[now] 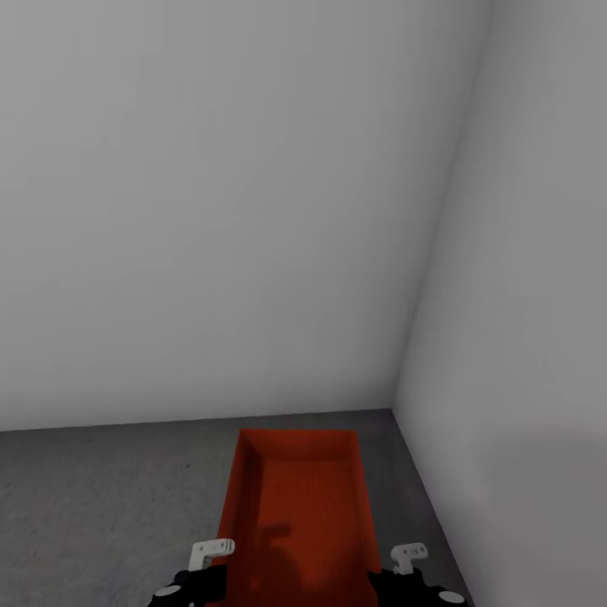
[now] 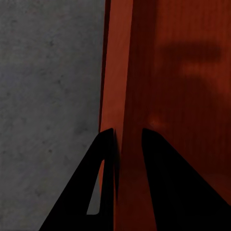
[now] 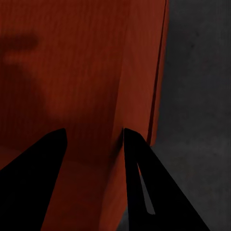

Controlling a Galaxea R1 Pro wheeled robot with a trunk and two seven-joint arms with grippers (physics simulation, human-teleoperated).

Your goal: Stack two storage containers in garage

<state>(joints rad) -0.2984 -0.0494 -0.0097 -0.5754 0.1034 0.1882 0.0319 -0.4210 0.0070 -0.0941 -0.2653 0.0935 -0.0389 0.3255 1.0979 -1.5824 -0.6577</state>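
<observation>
One orange-red storage container (image 1: 297,514) sits low over the garage's dark grey concrete floor (image 1: 101,506), in the corner of two pale grey walls, its open top facing me. My left gripper (image 1: 211,575) is at its left wall; in the left wrist view the gripper (image 2: 128,132) stands partly open, one finger at that thin wall and the other inside the container (image 2: 115,72). My right gripper (image 1: 389,575) is at the opposite wall; in the right wrist view the gripper (image 3: 95,131) stands open, one finger inside the container (image 3: 72,72) and the other at its wall. I cannot tell whether anything lies under this container.
The back wall (image 1: 211,211) and the right wall (image 1: 523,295) meet close behind the container. Bare concrete (image 2: 48,96) stretches to its left, and a narrow strip of floor (image 3: 202,96) runs between it and the right wall.
</observation>
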